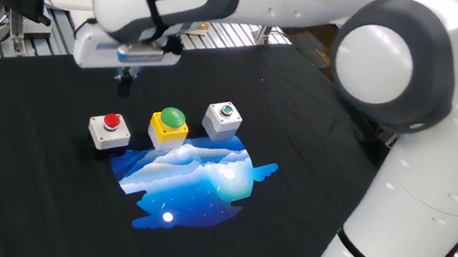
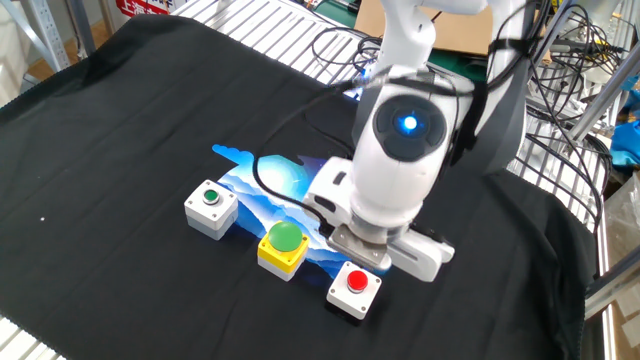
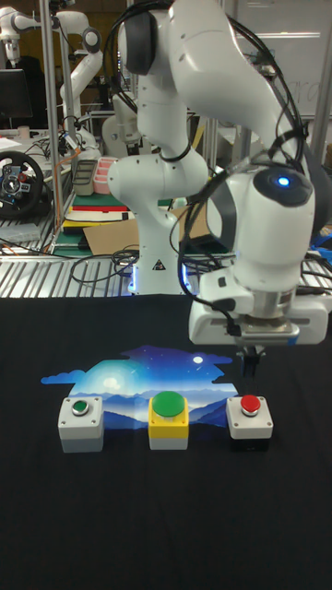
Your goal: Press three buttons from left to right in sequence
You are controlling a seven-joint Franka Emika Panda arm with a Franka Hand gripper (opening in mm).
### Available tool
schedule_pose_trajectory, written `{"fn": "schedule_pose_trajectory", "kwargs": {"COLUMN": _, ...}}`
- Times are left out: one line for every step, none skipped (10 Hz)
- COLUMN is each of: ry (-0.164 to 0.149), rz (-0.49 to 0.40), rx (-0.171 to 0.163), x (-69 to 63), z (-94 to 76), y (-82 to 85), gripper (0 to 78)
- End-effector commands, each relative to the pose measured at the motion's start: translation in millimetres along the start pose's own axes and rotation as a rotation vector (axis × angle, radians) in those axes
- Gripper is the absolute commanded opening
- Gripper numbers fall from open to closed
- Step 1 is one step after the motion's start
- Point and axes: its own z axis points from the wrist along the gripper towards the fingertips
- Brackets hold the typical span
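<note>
Your inventory, read left to right in the first fixed view:

1. Red-cap button (image 1: 108, 128) on a white box, leftmost of the row, standing on the black cloth (image 1: 11, 168) that covers the counter. Its cap is uncovered; nothing touches it.
2. Claw (image 1: 126, 83), hanging in the air above and slightly beyond the red-cap button, clear of it. In the tall fixed view you see the claw (image 3: 248, 366) just over the red cap, with a gap between tip and cap. The fingers appear as one dark tip in each view, shut together.
3. Green-dome button (image 1: 170, 125) on a yellow box, middle of the row, just beside the red-cap button, at the far edge of the blue landscape print (image 1: 193, 178).
4. Small green-cap button (image 1: 223, 118) on a white box, rightmost of the row, just beside the yellow box.
5. Robot arm (image 1: 409, 157), white with grey joints, filling the right side and reaching leftward over the row.

The three boxes stand upright in a slightly slanted line, near one another but not touching.
</note>
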Motion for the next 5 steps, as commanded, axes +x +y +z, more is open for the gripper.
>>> {"fn": "schedule_pose_trajectory", "kwargs": {"ry": 0.002, "rz": 0.002, "rx": 0.01, "x": -0.1, "z": -17.4, "y": -13.2, "gripper": 1.1}}
{"fn": "schedule_pose_trajectory", "kwargs": {"ry": 0.009, "rz": -0.005, "rx": 0.01, "x": -0.2, "z": -24.4, "y": -23.9, "gripper": 1.1}}
{"fn": "schedule_pose_trajectory", "kwargs": {"ry": 0.01, "rz": -0.015, "rx": 0.01, "x": -0.7, "z": -28.6, "y": -34.6, "gripper": 1.1}}
{"fn": "schedule_pose_trajectory", "kwargs": {"ry": 0.01, "rz": -0.028, "rx": 0.01, "x": -1.0, "z": -31.5, "y": -46.7, "gripper": 1.1}}
{"fn": "schedule_pose_trajectory", "kwargs": {"ry": 0.014, "rz": -0.043, "rx": 0.011, "x": -1.0, "z": -34.0, "y": -60.7, "gripper": 1.1}}
